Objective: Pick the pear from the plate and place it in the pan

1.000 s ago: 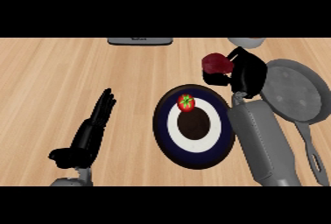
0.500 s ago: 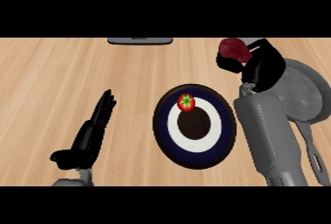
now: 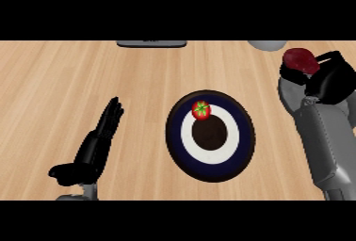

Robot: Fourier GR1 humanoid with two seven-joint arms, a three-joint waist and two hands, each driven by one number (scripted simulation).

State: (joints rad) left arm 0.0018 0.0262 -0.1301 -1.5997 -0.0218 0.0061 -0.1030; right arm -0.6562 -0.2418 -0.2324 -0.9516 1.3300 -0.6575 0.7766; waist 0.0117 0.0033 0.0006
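Above pan [image 3: 287,92], pear [image 3: 300,58] w/in right-hand fingers [image 3: 327,77].

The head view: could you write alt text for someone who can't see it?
The robot's right hand holds a dark red fruit above a grey pan at the right. A small red fruit sits on a dark blue and white plate; the left hand rests open.

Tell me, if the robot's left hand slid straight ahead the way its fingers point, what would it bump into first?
Probably nothing nearby. The left hand points up and slightly right across bare counter. The grey object at the far edge might lie in its line, though that's uncertain.
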